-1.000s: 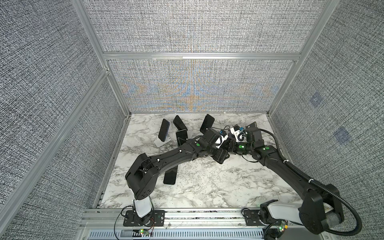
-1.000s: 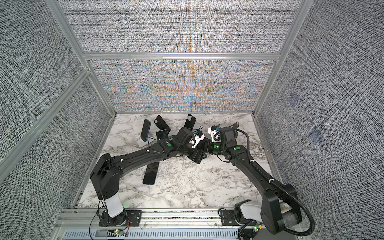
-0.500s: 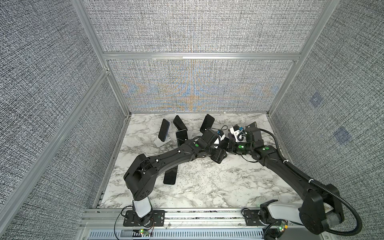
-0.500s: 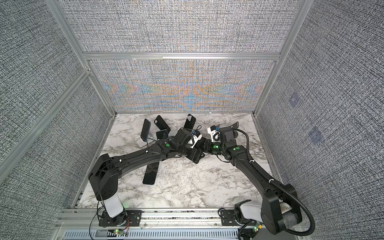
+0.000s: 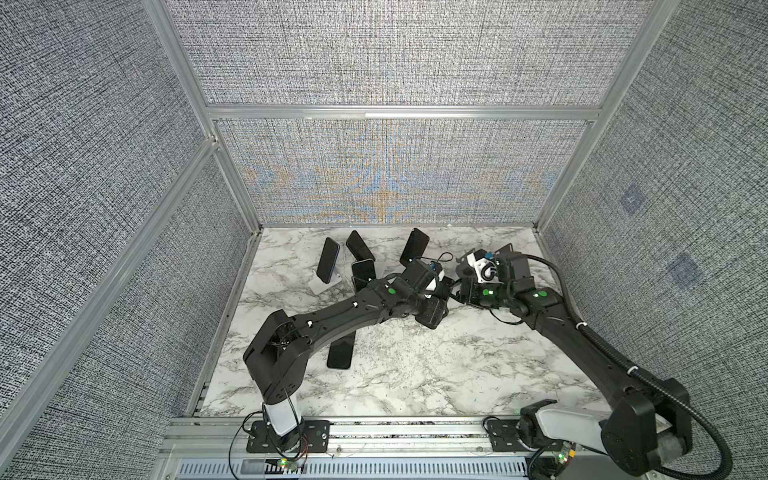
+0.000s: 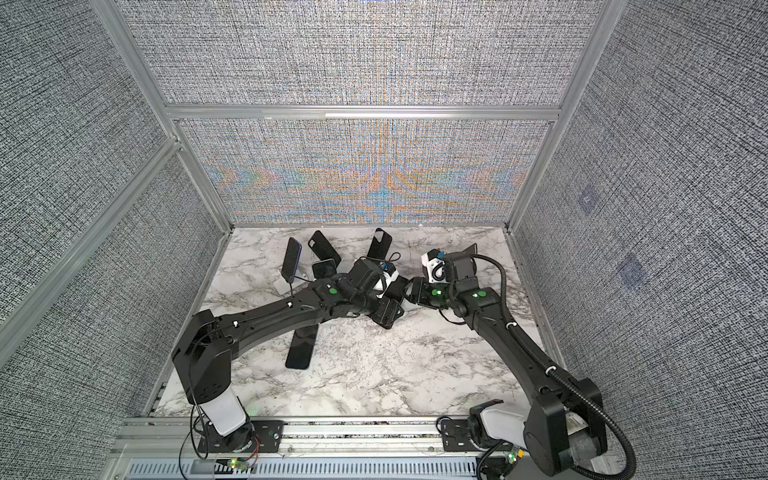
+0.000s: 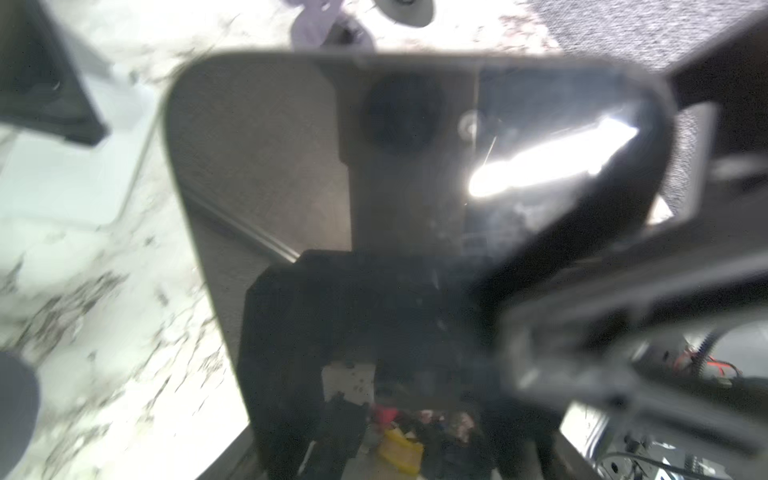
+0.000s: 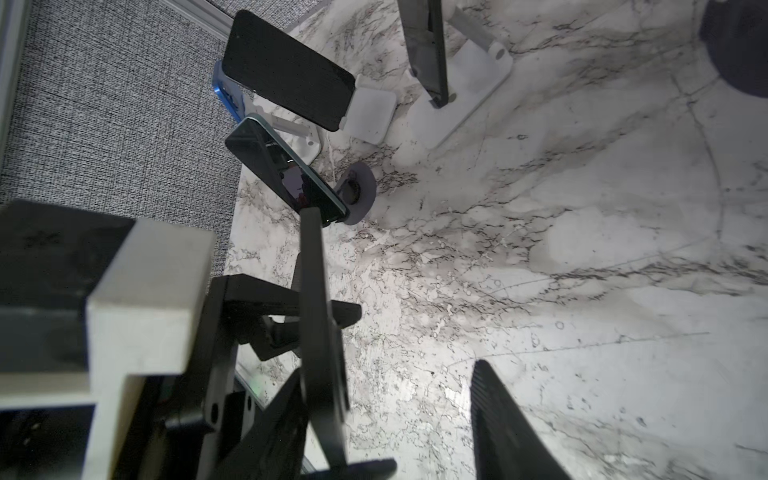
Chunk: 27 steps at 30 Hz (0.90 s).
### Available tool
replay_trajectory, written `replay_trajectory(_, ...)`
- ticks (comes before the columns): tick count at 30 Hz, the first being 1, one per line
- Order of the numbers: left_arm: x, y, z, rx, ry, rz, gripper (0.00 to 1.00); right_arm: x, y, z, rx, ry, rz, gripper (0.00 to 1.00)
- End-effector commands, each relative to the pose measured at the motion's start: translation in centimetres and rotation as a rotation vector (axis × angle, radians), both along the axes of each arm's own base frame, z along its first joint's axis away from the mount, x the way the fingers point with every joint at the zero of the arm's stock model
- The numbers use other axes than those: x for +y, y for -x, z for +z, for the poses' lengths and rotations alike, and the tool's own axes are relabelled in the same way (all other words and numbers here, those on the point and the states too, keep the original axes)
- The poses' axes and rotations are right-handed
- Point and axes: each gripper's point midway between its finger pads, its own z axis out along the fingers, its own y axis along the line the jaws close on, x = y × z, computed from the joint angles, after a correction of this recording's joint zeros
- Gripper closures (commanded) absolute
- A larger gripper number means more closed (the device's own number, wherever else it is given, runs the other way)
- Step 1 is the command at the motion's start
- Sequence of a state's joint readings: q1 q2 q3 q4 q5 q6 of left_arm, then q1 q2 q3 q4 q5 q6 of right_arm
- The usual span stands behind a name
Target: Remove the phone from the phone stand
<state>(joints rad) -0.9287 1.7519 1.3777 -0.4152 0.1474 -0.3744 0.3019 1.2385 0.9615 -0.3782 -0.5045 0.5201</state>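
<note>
The phone point(image 7: 332, 166) is off the stands. It is near the middle of the worktop point(image 5: 415, 382), a bit toward the back, where the two arms meet. In both top views it is a dark shape at the tip of the left arm point(image 5: 332, 320). I cannot tell if it touches the worktop.

The left fingers point(image 8: 291, 309) are set wide, with the phone between them. They seem to hold it. In the left wrist view the phone's shiny face fills most of the picture, and a bright light shines in it. That view is blurry.

The right fingers point(image 8: 498, 424) are apart. In the right wrist view the phone shows edge on, as a thin dark strip. One right finger is well clear of it. The other is just beside it, and I cannot tell if it touches. The right arm point(image 5: 561, 316) comes in from the right side.

Four back phones point(image 5: 359, 246) lean on stands in the back left part of the worktop. One leans on a white stand point(image 5: 320, 286). One leans on a round grey stand point(image 8: 359, 191). A flat phone point(image 5: 340, 349) lies on the worktop, partly under the left arm, nearer the front. A black stand point(image 5: 506, 249) is near the back wall, just behind the right arm's wrist, and is partly hidden.
</note>
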Motion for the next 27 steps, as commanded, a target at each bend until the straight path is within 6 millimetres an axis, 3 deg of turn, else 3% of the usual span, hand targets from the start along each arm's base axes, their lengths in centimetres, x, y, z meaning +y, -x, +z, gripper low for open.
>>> replay_trajectory(1,1.5,-0.2,0.0,0.012,-0.037,0.072,0.66,-0.7,0.5,-0.2,-0.002,0.047,-0.004,0.48)
replay_trajectory(7,5.7,0.2,-0.6,0.033,-0.159,0.208,0.87,-2.2,0.6,-0.9,-0.02,0.07,-0.052,0.48)
replay_trajectory(13,11.2,2.6,-1.9,0.087,-0.32,0.336,0.98,-3.5,0.6,-1.8,-0.025,0.094,-0.091,0.48)
replay_trajectory(20,13.4,4.5,-4.9,0.167,-0.308,0.442,0.98,-3.5,0.6,-0.2,-0.072,0.032,-0.097,0.48)
replay_trajectory(27,14.8,4.8,-8.3,0.196,-0.397,0.456,0.99,-3.8,1.2,0.1,-0.066,0.019,-0.117,0.49)
